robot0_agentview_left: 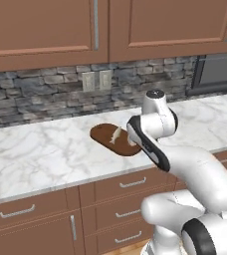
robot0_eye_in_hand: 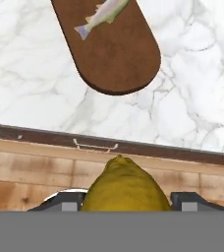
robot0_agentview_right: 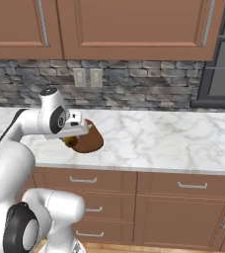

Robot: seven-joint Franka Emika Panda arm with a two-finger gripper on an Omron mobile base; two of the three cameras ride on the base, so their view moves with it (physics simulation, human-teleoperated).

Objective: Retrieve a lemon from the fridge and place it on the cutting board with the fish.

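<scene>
Tool (robot0_eye_in_hand: 124,197) grips lemon (robot0_eye_in_hand: 125,186) above tabletop (robot0_eye_in_hand: 30,83) near edge; fish (robot0_eye_in_hand: 102,15) lies on cutting board (robot0_eye_in_hand: 119,59).

The lemon (robot0_eye_in_hand: 124,184) sits between the end effector (robot0_eye_in_hand: 125,201) fingertips, clamped at the bottom of the view. Beyond it lies the marble worktop (robot0_eye_in_hand: 25,83), with the board (robot0_eye_in_hand: 119,59) on it. The fish (robot0_eye_in_hand: 101,15) rests on the board. A drawer handle (robot0_eye_in_hand: 95,145) shows below the worktop edge.
</scene>
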